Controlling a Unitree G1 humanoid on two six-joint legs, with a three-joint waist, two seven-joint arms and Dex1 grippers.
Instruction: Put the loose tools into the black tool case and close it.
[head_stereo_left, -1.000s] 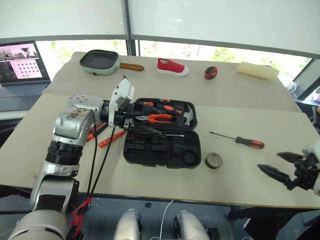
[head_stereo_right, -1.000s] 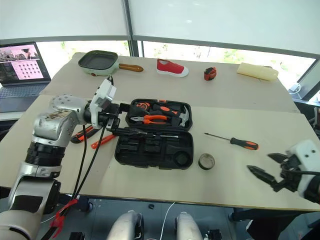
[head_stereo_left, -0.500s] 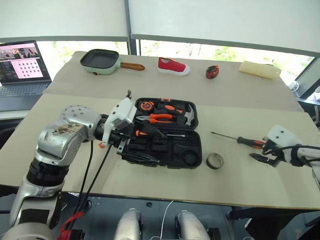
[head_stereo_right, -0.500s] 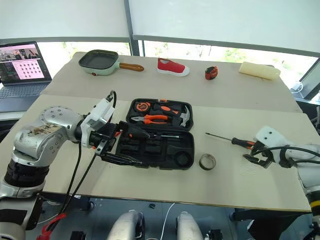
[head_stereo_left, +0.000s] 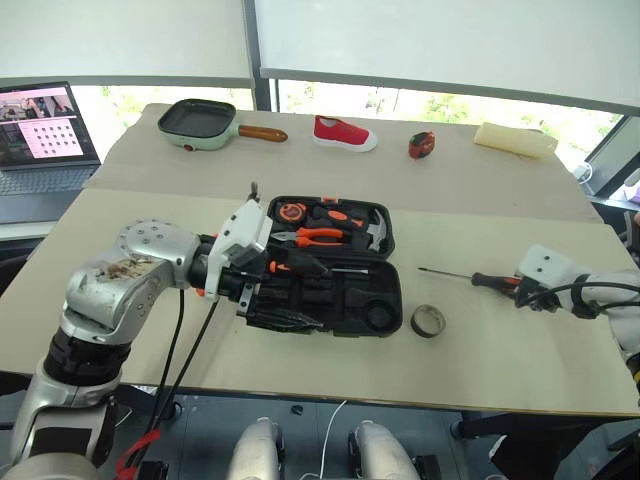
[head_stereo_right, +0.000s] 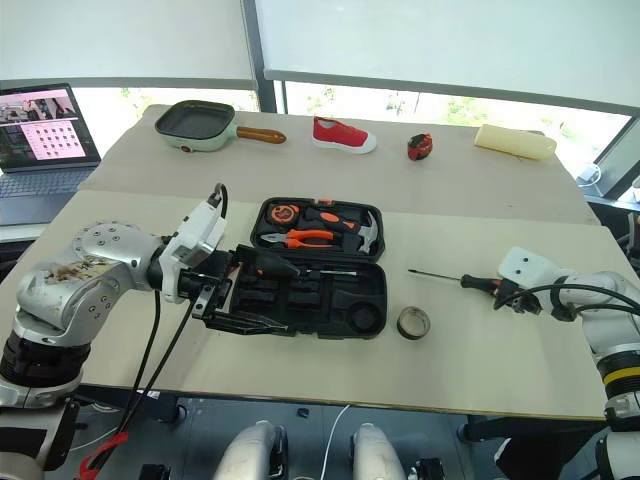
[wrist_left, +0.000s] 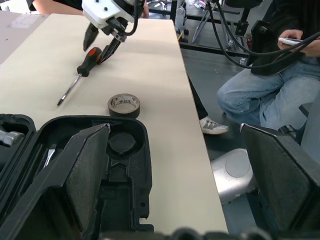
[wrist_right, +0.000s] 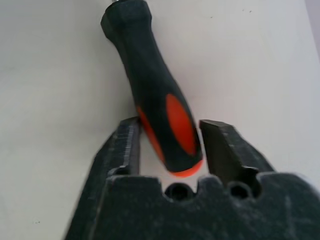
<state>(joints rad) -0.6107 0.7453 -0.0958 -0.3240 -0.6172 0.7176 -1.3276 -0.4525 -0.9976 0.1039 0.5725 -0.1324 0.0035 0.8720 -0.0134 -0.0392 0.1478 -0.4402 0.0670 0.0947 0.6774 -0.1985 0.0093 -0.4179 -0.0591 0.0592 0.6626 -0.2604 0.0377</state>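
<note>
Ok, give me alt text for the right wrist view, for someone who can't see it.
The right gripper has its two black fingers on either side of the butt end of a black-and-orange screwdriver handle lying on the pale table; a narrow gap shows at one finger.

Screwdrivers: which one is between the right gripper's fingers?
The black-and-orange screwdriver lying alone on the table right of the tape roll; the other screwdriver is at the case.

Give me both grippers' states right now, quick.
Left gripper: jaws open, empty, over the black tool case.
Right gripper: jaws around the screwdriver handle, cannot tell if gripped yet.
</note>
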